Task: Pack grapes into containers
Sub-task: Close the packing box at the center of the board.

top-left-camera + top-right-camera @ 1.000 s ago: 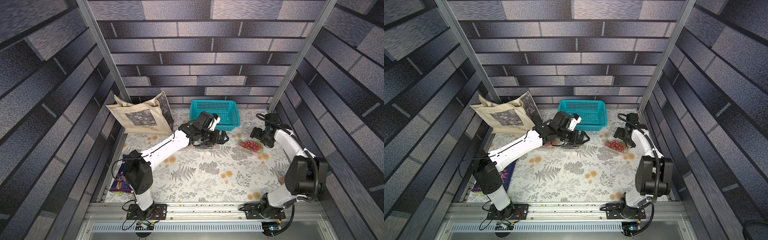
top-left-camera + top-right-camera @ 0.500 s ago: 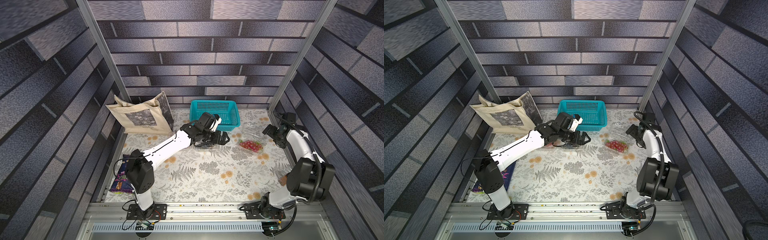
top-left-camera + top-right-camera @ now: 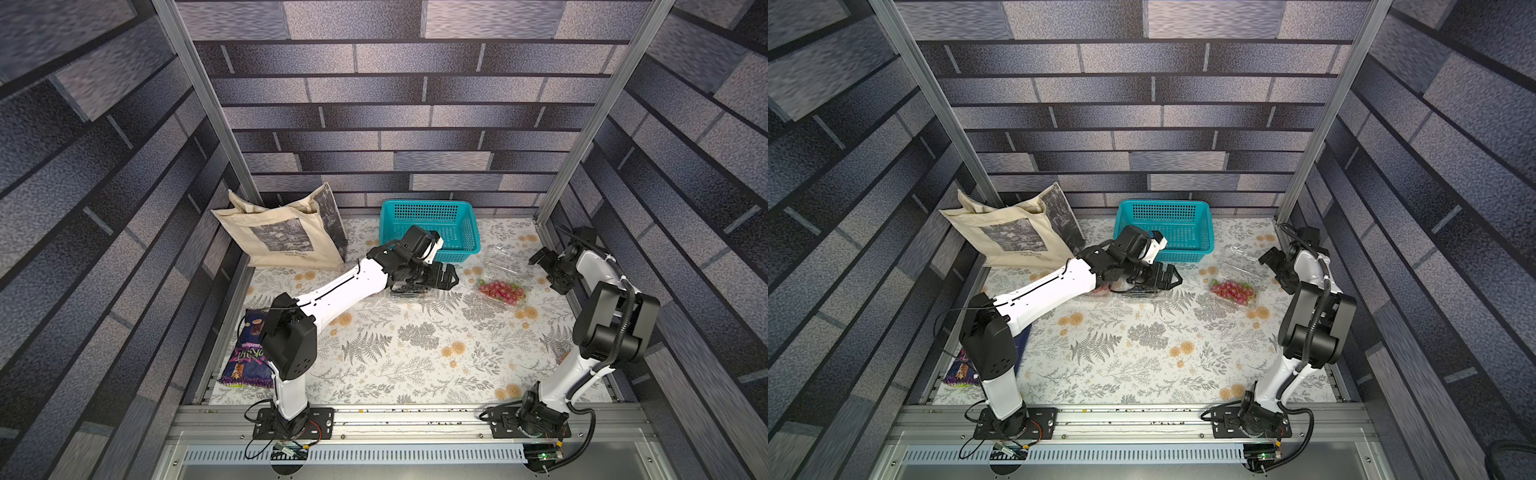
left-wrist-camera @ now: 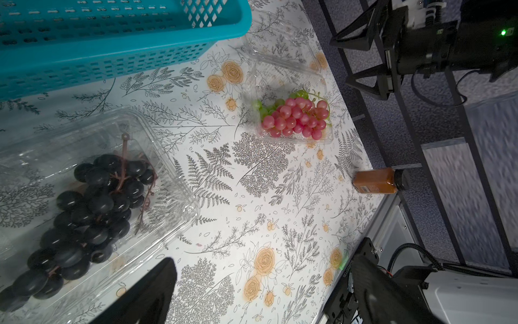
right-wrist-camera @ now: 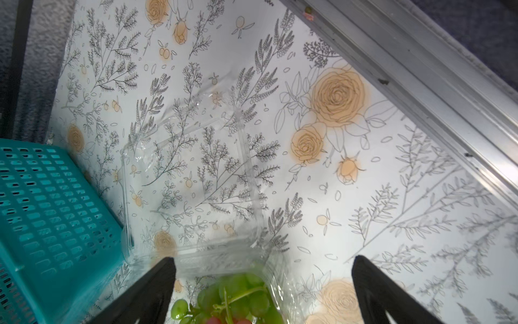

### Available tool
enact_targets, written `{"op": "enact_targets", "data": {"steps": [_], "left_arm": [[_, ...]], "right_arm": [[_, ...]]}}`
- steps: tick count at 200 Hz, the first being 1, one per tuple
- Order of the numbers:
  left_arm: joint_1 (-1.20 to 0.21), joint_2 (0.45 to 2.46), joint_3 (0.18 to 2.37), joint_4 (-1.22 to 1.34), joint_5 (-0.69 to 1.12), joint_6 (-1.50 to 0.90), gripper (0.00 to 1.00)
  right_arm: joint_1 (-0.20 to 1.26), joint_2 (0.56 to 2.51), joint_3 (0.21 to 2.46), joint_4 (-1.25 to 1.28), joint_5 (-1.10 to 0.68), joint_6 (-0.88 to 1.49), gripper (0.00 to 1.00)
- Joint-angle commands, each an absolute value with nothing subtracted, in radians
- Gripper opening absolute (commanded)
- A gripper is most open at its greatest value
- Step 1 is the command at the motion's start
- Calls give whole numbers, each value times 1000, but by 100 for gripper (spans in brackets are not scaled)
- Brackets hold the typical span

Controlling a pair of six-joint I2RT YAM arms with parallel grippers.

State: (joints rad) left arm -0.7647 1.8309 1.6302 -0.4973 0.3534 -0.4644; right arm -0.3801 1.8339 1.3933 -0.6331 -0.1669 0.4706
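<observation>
The left tool (image 3: 448, 277) hangs, jaws apart, by the container (image 4: 179, 193) of dark grapes (image 4: 92, 207). The right tool (image 3: 546, 272), likewise apart and empty, sits beside the red grapes (image 3: 500, 291).

Left arm (image 3: 349, 284) stretched far forward, right arm (image 3: 596, 270) reaching about as far — both sets of fingers (image 4: 145, 294) spread wide.
</observation>
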Motion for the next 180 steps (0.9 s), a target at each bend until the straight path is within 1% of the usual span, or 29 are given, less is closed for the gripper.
{"op": "enact_targets", "data": {"steps": [1,34,57,70,123,180], "left_arm": [[-742,1851,1677,-520,368,-444,100],[-722,1884,1704,-526,382,-443,100],[-719,1910,1732,-532,389,-440,100],[-719,1924,1746,-536,393,-440,100],[-719,1959,1775,-543,399,-441,100],[-719,1974,1800,-555,402,-440,100]], "right_arm": [[-387,1890,1438,-613,-199,463,100],[-387,1954,1461,-595,-229,472,100],[-387,1981,1453,-543,-317,484,100],[-386,1994,1451,-522,-338,487,100],[-381,2010,1419,-409,-430,522,100],[-366,1972,1374,-333,-462,525,100]]}}
